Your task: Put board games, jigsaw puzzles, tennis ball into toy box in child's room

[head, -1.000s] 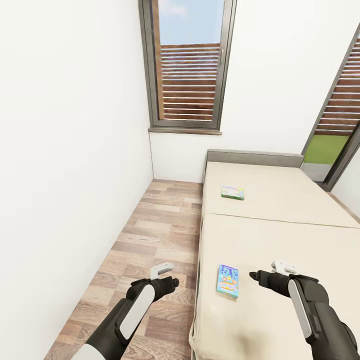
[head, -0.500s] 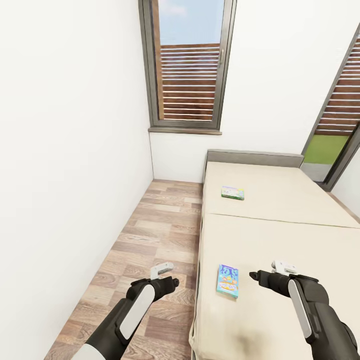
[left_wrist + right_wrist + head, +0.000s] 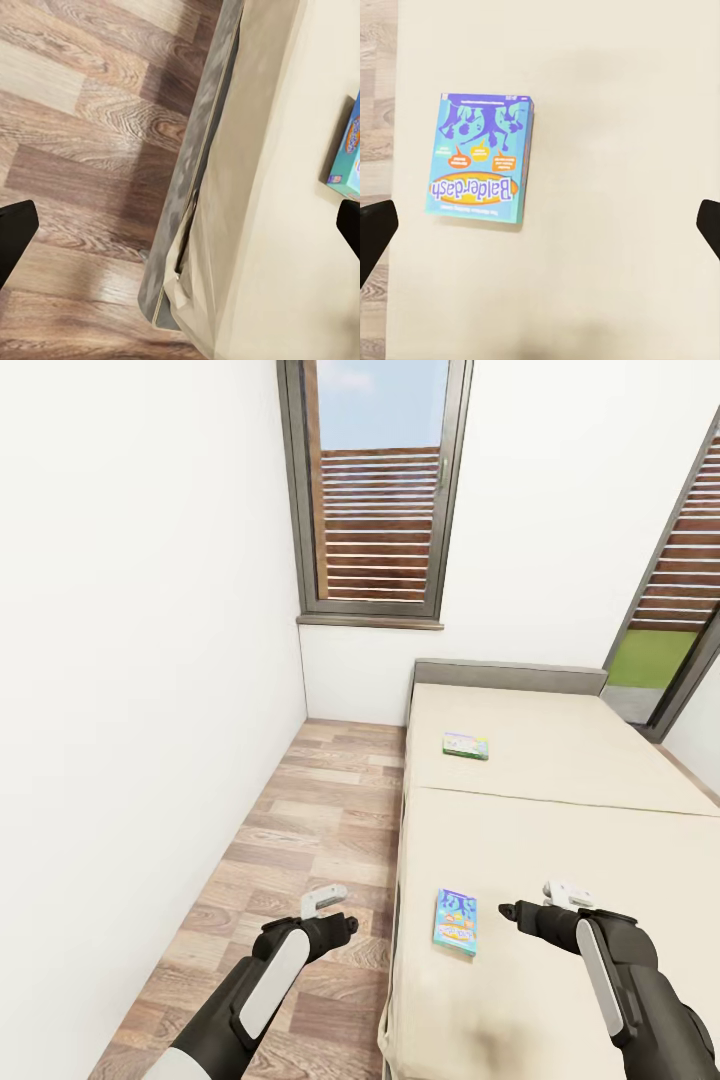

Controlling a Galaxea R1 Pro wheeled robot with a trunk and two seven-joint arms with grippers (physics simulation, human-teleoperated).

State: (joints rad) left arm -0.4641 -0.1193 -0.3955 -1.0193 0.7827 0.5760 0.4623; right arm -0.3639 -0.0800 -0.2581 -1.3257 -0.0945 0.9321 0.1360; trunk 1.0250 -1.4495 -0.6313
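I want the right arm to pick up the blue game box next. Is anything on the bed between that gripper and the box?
Nothing visible. The blue game box lies flat on the bed, with bare cover between it and the open right gripper. The right wrist view shows the box unobstructed.

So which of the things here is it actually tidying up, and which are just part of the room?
For the job:
- blue game, near end of bed
- green game, farther up the bed

Just the room:
- bed
- window
- wood floor
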